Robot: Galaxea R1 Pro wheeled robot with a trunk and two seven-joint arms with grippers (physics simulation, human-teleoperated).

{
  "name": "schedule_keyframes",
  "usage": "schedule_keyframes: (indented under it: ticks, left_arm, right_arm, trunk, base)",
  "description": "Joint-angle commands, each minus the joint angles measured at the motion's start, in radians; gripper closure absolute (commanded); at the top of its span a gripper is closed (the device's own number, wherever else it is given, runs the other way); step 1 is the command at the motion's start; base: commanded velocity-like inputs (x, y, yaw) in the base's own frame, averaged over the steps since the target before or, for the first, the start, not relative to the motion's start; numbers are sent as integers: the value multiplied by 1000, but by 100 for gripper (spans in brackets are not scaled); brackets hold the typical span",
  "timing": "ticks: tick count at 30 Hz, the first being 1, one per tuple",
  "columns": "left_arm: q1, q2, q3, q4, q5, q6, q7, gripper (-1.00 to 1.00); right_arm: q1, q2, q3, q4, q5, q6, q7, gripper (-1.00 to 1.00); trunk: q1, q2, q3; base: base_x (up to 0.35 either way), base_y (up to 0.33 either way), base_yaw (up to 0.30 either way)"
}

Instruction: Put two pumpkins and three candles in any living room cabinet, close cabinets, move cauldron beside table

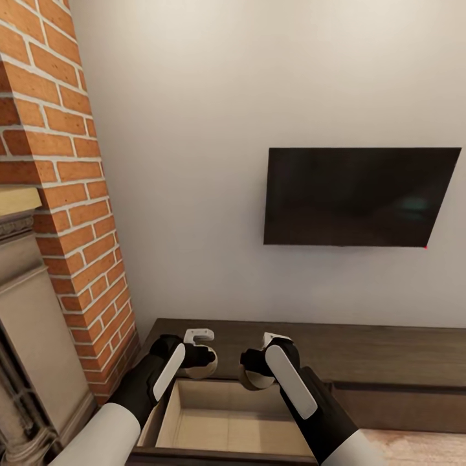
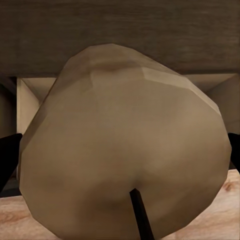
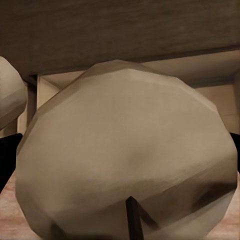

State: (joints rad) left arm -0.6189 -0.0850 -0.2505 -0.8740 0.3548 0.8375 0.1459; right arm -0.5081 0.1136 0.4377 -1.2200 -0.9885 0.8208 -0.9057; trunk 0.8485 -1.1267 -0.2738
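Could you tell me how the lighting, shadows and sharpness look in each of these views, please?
Head view: even, soft light, no glare on the dark TV, the open cabinet drawer interior brighter. Left wrist view: the candle is close and faceted, shaded underneath. Right wrist view: its candle likewise, with darker patches near the bottom.

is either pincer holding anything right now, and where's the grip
Both are. The left pincer holds one candle and the right pincer another candle, each gripped across its sides, over the open cabinet drawer.
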Motion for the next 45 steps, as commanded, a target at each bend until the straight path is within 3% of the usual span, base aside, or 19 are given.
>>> schedule_keyframes:
  ticks: [1,45]
  left_arm:
    - [-1,0,-2,-1,10,3,9,100]
    - [-1,-8,-3,4,3,-6,9,100]
  right_arm:
    - [-1,0,1,0,-9,1,-9,100]
    - [-1,1,0,71,-5,-7,1,100]
  trunk:
    - [4,-8,-5]
    - [173,-316,-142]
  base:
    - [0,0,0]
    - [0,0,0]
